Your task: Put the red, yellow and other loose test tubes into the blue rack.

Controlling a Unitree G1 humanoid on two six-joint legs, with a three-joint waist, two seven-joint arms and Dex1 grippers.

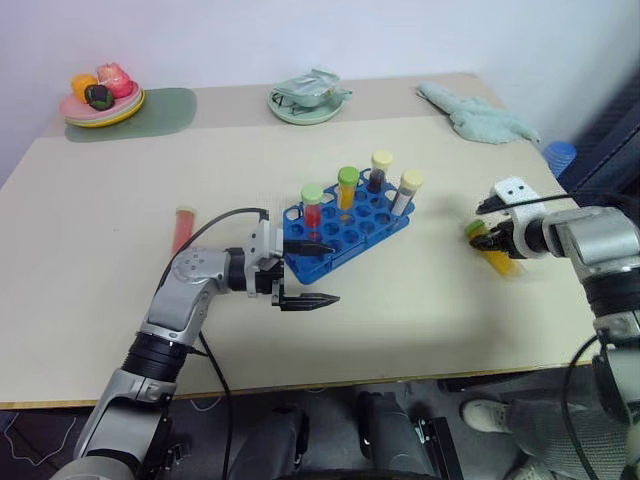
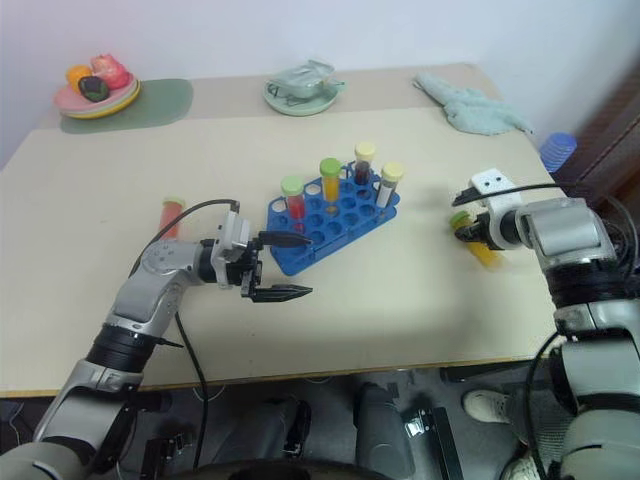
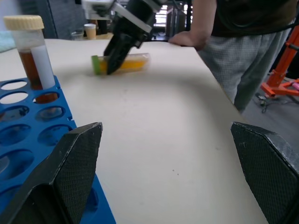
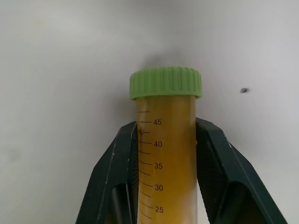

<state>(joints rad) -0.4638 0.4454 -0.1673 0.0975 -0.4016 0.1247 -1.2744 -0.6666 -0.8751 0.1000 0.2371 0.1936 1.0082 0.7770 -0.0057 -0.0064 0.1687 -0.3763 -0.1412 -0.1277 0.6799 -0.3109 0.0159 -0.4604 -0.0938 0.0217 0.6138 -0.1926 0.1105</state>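
The blue rack (image 1: 350, 232) lies mid-table with several capped tubes standing in it, among them a green-capped red one (image 1: 312, 205) and a cream-capped one (image 3: 33, 51). A loose red tube (image 1: 183, 228) lies flat to the rack's left. My left gripper (image 1: 318, 272) is open and level at the rack's near-left corner, with nothing between its fingers (image 3: 77, 156). Off to the right, my right gripper (image 1: 487, 240) is shut on a yellow tube (image 4: 166, 154) with a green cap (image 4: 165, 82) that lies on the table. The wrist view shows both jaws pressed against its sides.
At the table's back stand a plate of toy fruit (image 1: 100, 100) on a green mat, a pale green bowl (image 1: 305, 100) and a teal cloth (image 1: 478, 115). A blue object (image 1: 560, 155) sits past the right edge. A person (image 3: 229, 32) stands by the table's right side.
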